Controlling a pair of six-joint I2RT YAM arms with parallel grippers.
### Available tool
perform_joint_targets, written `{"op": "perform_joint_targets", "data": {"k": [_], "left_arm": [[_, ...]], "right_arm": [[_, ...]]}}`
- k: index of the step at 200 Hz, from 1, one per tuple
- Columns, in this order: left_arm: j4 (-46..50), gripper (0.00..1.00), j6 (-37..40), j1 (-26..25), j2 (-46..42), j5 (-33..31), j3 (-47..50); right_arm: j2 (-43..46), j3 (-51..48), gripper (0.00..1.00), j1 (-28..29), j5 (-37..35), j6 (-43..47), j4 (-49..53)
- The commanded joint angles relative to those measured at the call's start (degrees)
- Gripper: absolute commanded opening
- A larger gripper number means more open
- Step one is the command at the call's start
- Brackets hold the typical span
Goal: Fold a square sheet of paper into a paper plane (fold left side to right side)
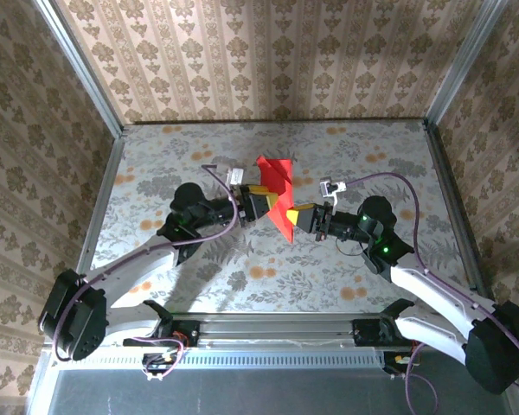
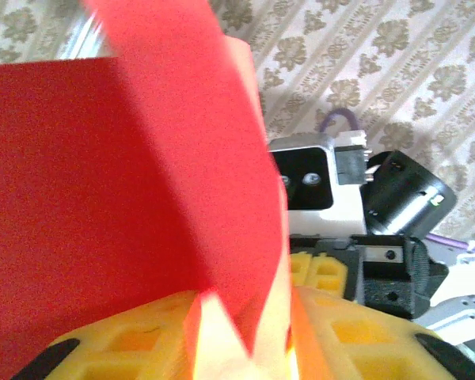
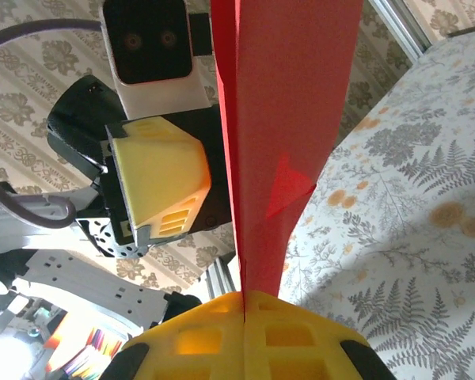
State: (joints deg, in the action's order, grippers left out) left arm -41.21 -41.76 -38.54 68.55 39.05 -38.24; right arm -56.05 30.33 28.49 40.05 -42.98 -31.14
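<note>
**Folded red sheet held on edge between 2 grippers at mid-table**

In the top view, the sheet of red paper (image 1: 277,177) was near the centre of the floral tabletop (image 1: 156,156), a little toward 12 o'clock, with the 2 arms meeting at it. It was already folded and held on edge. A wider flap spread toward 12 o'clock and a narrower part ran down toward 5 o'clock.

The left gripper (image 1: 265,203) came in from 9 o'clock of the sheet. The right gripper (image 1: 296,218) came in from 3 to 4 o'clock and met the sheet's lower part.

In the right wrist view, the right gripper (image 3: 244,324) had its 2 yellow fingers pressed together. The sheet (image 3: 293,119) rose straight up toward 12 o'clock out of the seam between them, so it was pinching the paper's edge. At 9 o'clock of the sheet, one yellow finger (image 3: 158,178) of the left gripper stood just beside the paper, with a dark gap between them.

In the left wrist view, the left gripper (image 2: 245,332) had its yellow fingers spread part-way. The sheet (image 2: 103,198) ran down between them and filled the view from 9 to 12 o'clock.
</note>
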Motion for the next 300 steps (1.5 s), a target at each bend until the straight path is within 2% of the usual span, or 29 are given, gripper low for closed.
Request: {"op": "perform_joint_targets", "data": {"k": [1, 11, 37, 65, 83, 94, 122, 153, 176, 203, 235, 267, 300], "left_arm": [[0.85, 0.42, 1.00, 2.31, -4.29, -1.74, 2.14], [3.23, 0.47, 1.68, 3.54, -6.55, -1.78, 3.21], [14.77, 0.54, 6.14, 5.83, -14.54, -8.01, 5.05], [32.33, 0.58, 12.95, 6.34, -24.19, -18.01, 5.28], [41.56, 0.61, 15.63, 6.54, -29.93, -26.10, 5.45], [46.71, 0.61, 16.34, 6.71, -33.09, -31.59, 5.37], [54.11, 0.63, 16.75, 7.29, -40.10, -41.37, 6.30], [58.80, 0.64, 16.21, 8.08, -44.94, -46.95, 7.08], [60.96, 0.65, 16.27, 8.48, -47.07, -48.51, 7.05], [62.11, 0.65, 16.69, 8.87, -47.73, -48.91, 6.58], [62.23, 0.65, 16.74, 9.06, -47.74, -48.88, 6.68], [62.29, 0.65, 16.67, 9.28, -47.74, -48.42, 6.80], [62.23, 0.66, 16.53, 9.53, -47.64, -48.30, 7.12]], "right_arm": [[2.02, 1.57, 0.01, -0.36, -2.08, 3.00, 4.81], [2.74, 1.96, 0.00, -0.45, -2.83, 4.40, 8.03], [4.60, 4.32, 0.00, -0.44, -7.31, 9.76, 20.87], [3.30, 10.52, 0.00, -0.07, -18.90, 16.52, 41.05], [-0.30, 16.28, 0.00, 2.18, -30.12, 20.18, 53.23], [-3.23, 20.24, 0.00, 4.71, -39.43, 21.12, 59.77], [-12.80, 30.38, 0.00, 11.38, -60.70, 21.59, 73.57], [-26.46, 41.26, 0.00, 16.38, -77.04, 19.99, 85.97], [-35.95, 47.67, 0.00, 19.29, -84.94, 18.44, 93.24], [-45.75, 52.83, 0.03, 21.65, -89.33, 17.49, 98.21], [-56.26, 57.19, 0.05, 24.25, -89.80, 17.17, 100.68], [-64.67, 61.04, 0.08, 26.73, -87.18, 17.70, 101.43], [-67.93, 62.22, 0.14, 27.41, -81.38, 19.05, 99.30]]}}
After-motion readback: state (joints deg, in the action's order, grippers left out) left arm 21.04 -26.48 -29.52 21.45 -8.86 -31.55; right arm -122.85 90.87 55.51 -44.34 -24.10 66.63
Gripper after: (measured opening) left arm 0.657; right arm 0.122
